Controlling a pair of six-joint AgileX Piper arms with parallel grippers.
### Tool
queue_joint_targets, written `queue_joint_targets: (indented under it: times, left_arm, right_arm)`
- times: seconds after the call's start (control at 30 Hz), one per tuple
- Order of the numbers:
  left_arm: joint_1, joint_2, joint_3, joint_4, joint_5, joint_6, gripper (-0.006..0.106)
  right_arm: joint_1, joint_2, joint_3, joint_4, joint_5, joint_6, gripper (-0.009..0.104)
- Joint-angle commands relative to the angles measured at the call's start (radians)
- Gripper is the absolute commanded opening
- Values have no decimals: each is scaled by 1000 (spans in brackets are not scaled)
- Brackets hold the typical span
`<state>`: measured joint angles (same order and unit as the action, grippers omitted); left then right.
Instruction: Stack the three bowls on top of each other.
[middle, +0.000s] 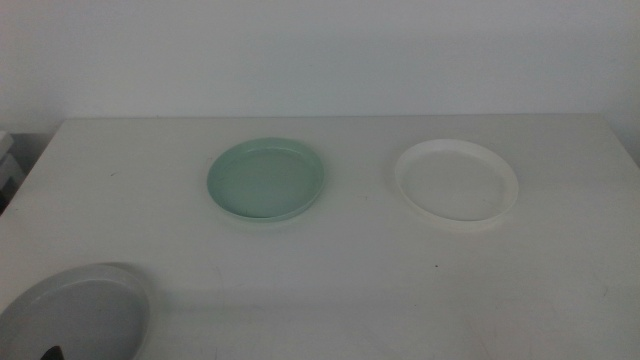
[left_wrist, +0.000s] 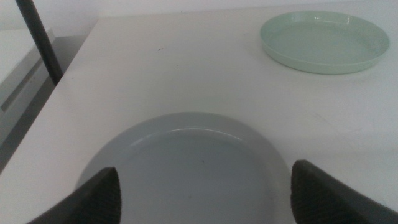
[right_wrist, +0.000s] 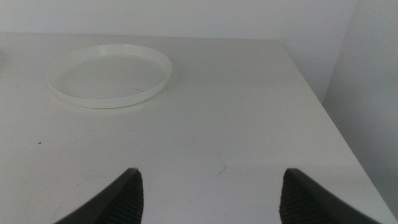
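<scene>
Three bowls apart, none stacked yet

The left hand (left_wrist: 202, 186), jaws spread wide, hovers just over the smooth grey bowl (left_wrist: 186, 165). The mint green bowl (left_wrist: 323, 40) lies ahead of it. The right hand (right_wrist: 208, 193), also open, waits well short of the white bowl (right_wrist: 109, 74) on the matte surface (middle: 330, 270).

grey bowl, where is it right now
The grey bowl sits at the table's near-left corner in the middle view, apart from the mint green bowl, with the open left gripper over it.
</scene>
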<state>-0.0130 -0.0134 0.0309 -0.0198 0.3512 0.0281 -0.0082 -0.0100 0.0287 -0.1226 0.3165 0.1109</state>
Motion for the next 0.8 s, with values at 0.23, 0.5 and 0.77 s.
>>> queue_joint_targets:
  times: [0.23,0.5,0.77]
  left_arm:
    - [-7,142,-168,-8,-60,-125,100]
    - [-7,410,-497,1,81,-125,100]
    - [-7,715,-845,0,279,-125,100]
  right_arm:
    - [-7,-27,-7,-7,-72,-14,56]
    - [-7,-27,-7,-7,-72,-14,56]
    - [-7,-27,-7,-7,-72,-14,56]
